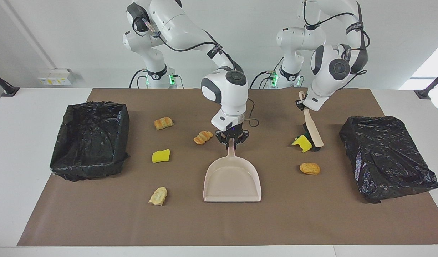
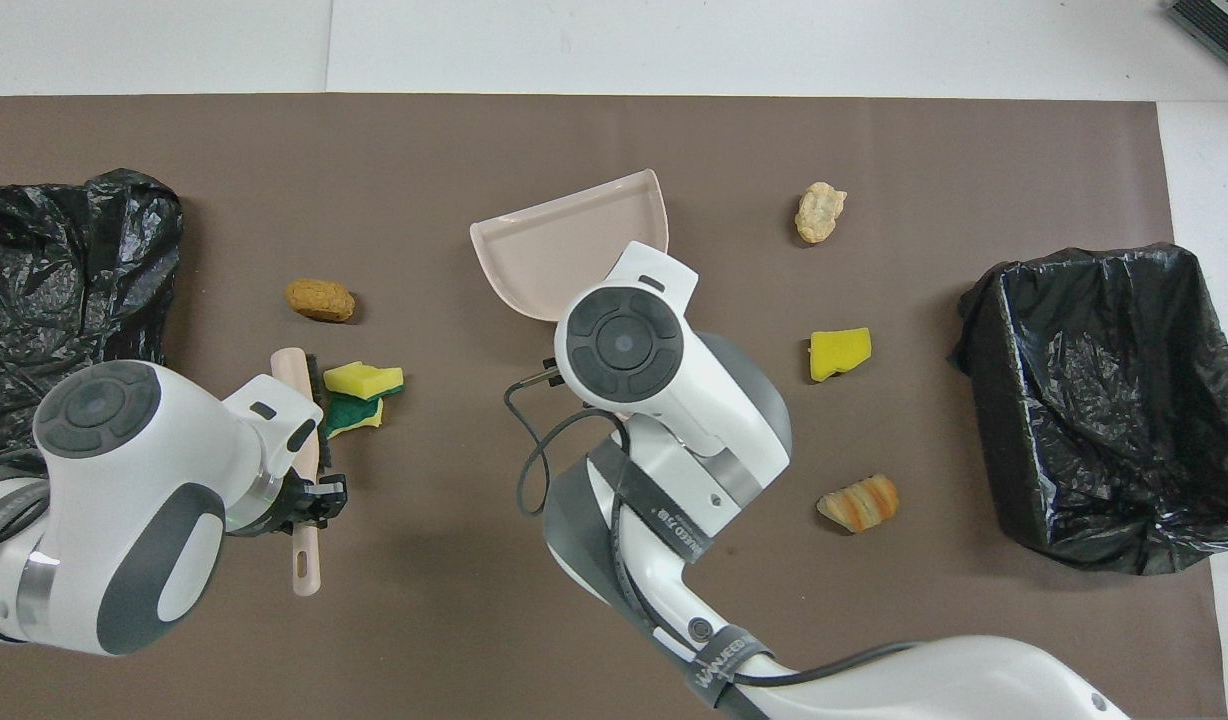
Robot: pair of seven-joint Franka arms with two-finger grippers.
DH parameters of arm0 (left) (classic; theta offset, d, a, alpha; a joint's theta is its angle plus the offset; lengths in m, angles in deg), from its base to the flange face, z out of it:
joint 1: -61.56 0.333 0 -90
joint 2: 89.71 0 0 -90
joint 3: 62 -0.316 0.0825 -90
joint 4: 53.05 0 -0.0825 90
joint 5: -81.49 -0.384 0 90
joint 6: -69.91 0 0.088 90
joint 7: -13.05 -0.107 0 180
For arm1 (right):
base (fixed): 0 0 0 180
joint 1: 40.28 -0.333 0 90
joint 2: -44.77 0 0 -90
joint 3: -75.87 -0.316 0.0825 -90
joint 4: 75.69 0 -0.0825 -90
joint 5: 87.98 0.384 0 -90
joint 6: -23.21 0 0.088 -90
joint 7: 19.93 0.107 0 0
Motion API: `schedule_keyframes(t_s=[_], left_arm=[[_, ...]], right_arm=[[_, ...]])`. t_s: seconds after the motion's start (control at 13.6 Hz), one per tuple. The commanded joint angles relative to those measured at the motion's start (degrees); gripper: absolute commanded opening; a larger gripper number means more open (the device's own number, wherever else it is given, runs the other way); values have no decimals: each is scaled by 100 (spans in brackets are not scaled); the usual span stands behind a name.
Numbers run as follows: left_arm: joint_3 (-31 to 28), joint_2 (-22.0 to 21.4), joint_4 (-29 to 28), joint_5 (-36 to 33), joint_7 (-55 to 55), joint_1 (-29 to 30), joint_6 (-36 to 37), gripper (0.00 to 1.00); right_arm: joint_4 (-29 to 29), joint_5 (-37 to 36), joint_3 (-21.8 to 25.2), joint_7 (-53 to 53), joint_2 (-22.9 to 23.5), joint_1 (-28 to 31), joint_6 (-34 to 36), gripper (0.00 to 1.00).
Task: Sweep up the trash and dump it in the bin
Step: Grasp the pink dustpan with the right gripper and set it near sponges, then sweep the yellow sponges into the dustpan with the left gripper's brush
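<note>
1. Right gripper [image 1: 233, 140] is clamped on the beige dustpan [image 1: 232, 178] handle; the pan is held above the brown mat.
2. A croissant piece [image 1: 203, 137] lies below and to one side of this gripper.
3. Left gripper [image 1: 301, 104] is closed on the beige brush [image 1: 312, 130] handle.
4. The bristles under it touch the green-backed yellow sponge [image 1: 302, 142].
5. A bread piece [image 1: 310, 168] lies near that sponge.
6. The open black-lined bin [image 1: 88, 139] sits at the right arm's end.
</note>
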Motion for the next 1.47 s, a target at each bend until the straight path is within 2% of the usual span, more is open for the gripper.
schedule_keyframes(t_s=[0.0,0.15,0.29,0.44,0.66,0.81,0.96,1.25,1.4], left_arm=[[-61,41,572,38,-20,305,289,0],[-61,155,669,-59,-317,569,18,0],[-61,226,678,-479,-1142,816,-290,0],[-61,322,739,-805,-1539,921,-650,0],[-53,603,854,-1087,-2094,905,-669,0],[-53,832,837,-1132,-2095,817,-608,0],[-35,815,741,-1123,-2095,808,-345,0],[-18,754,399,-1061,-1675,571,-432,0],[-18,727,179,-800,-1279,343,-441,0]], right_arm=[[-110,599,-70,-1876,-363,633,494,0],[-110,644,-61,-3062,-434,915,968,0],[-145,644,-61,-4092,-460,1083,1242,0],[-443,636,-61,-4875,-609,1171,1252,0],[-873,539,-52,-6255,-820,1110,911,0],[-1155,539,-52,-6591,-829,1127,612,0],[-1358,556,-61,-6698,-724,1066,24,0],[-1350,557,-61,-6646,-522,952,-75,0],[-1350,565,-61,-6637,-522,881,-84,0]])
